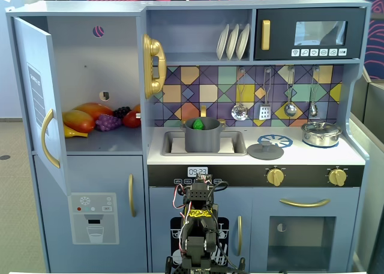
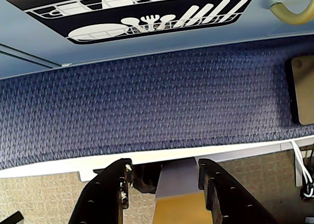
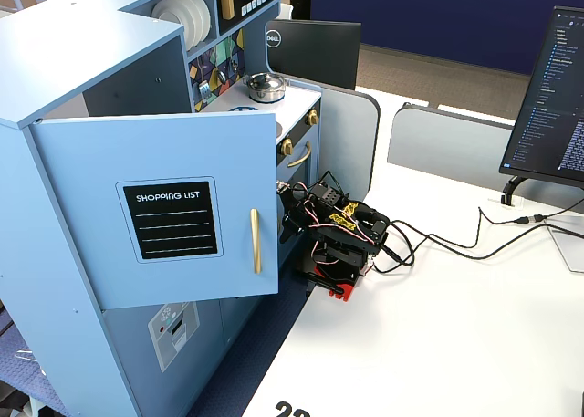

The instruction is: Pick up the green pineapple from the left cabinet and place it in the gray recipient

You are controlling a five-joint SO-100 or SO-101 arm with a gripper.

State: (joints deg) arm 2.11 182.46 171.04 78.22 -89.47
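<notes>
You are seeing the green pineapple (image 1: pixel 197 124) sitting inside the gray pot (image 1: pixel 202 141); the gripper (image 2: pixel 164 177) is hanging spread, holding nothing.

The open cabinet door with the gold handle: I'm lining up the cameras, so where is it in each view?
A fixed view: the cabinet door stands open at the left edge, edge-on, inner side showing.
Another fixed view: it fills the left-centre, its outer face with the shopping list towards the camera.
Wrist view: not in it.
Shared landmark: the white plates on the upper shelf, in both fixed views.
</notes>
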